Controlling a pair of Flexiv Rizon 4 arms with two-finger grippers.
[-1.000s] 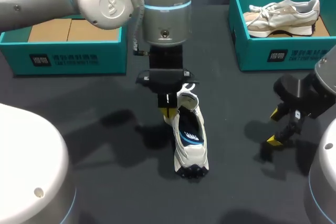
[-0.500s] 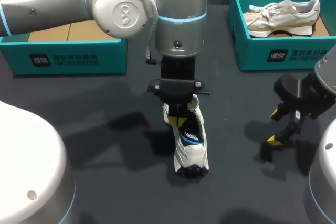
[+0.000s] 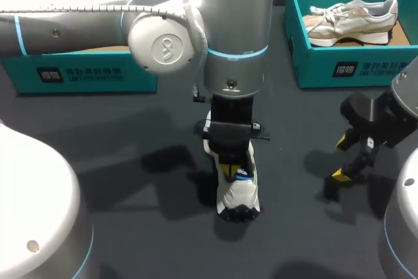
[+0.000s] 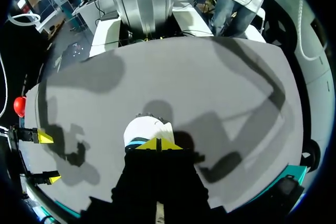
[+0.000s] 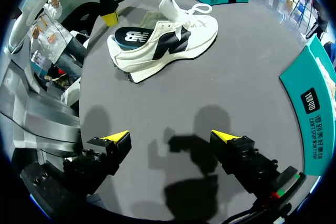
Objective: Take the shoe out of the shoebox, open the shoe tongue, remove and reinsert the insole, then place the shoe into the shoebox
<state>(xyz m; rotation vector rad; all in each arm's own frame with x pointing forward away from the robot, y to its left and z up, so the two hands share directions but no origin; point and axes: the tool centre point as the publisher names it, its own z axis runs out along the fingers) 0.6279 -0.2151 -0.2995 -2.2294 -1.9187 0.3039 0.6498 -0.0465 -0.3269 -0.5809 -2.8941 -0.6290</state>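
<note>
Nearest on the right, the right gripper is hanging wide open and empty, likely so as not to crowd the shoe. At mid-table the left gripper, tips drawn together, is standing over the insole inside the white shoe, probably to seat it, though I cannot tell whether it is pinching it. Beyond, at the far left, the shoebox is sitting open for the shoe's return.

**Matt worktop, glossy arm, cloth shoe**

The worktop is dark grey, smooth and matt. The white sneaker looks like smooth leather and mesh cloth, with a lugged rubber sole. The left arm has a glossy silver shell. The teal shoebox is matt cardboard.
</note>
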